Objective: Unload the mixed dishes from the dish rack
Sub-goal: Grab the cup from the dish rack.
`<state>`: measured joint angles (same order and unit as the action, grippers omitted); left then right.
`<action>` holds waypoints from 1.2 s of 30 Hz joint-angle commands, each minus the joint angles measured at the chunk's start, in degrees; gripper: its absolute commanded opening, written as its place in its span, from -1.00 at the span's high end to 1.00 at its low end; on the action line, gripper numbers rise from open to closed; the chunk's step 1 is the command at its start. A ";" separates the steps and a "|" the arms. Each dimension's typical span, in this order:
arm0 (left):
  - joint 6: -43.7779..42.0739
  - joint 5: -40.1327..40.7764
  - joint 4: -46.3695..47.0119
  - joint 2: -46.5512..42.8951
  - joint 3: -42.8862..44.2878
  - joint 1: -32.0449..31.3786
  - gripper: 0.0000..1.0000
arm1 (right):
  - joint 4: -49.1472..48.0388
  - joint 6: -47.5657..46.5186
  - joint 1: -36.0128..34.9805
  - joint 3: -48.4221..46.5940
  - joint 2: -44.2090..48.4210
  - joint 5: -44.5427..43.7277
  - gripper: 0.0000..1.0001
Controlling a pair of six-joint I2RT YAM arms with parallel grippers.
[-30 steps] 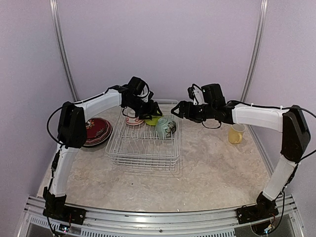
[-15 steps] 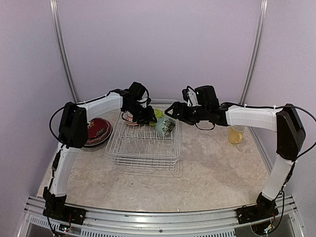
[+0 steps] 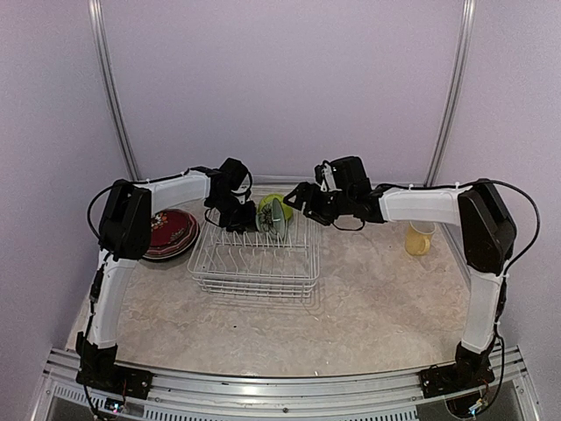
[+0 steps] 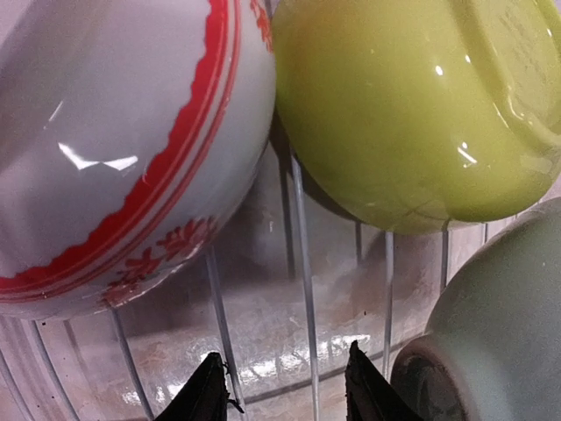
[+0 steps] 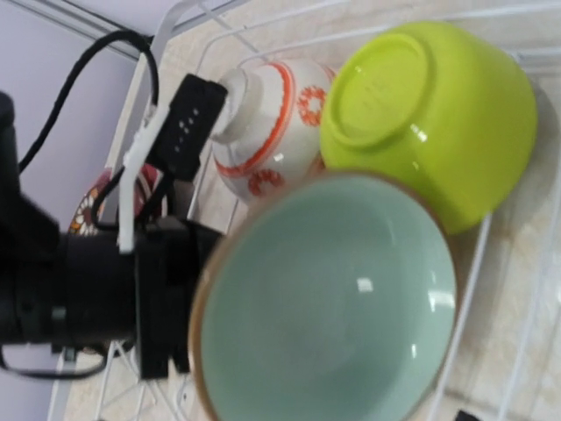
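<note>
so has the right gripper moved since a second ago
Yes: the right gripper shifted left, further in over the dish rack.

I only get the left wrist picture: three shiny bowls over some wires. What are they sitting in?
Observer: A white wire dish rack, standing on a stone-patterned table.
Visitor: Is anything outside it?
Observer: A few dishes. A stack of dark red plates lies on the table left of the rack, and a pale yellow mug stands to its right.
Visitor: Where is the other arm?
Observer: The right pincer hovers at the rack's far right corner, and its camera looks straight into the pale green bowl.
</note>
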<state>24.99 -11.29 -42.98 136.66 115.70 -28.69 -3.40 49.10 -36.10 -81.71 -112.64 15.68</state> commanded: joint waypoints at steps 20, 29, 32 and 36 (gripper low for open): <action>-1.53 0.69 0.01 -2.80 -1.51 -0.40 0.11 | -0.63 -12.24 -2.64 -18.41 -16.85 14.02 0.46; -2.51 4.25 -1.07 -11.02 -4.47 -0.56 -0.14 | -3.24 -13.39 -2.10 -17.76 -14.24 15.83 1.00; -2.96 5.48 -1.22 -16.06 -6.52 -0.60 -0.25 | -4.01 -14.45 -1.92 -16.94 -12.10 16.31 1.00; -3.36 6.38 -1.06 -23.88 -9.54 -0.76 -0.46 | -3.55 -16.03 -1.94 -16.61 -8.53 17.14 1.00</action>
<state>22.87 -6.66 -44.16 120.62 108.31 -28.97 -2.94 35.86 -38.09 -98.48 -128.27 30.37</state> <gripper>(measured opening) 0.696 0.036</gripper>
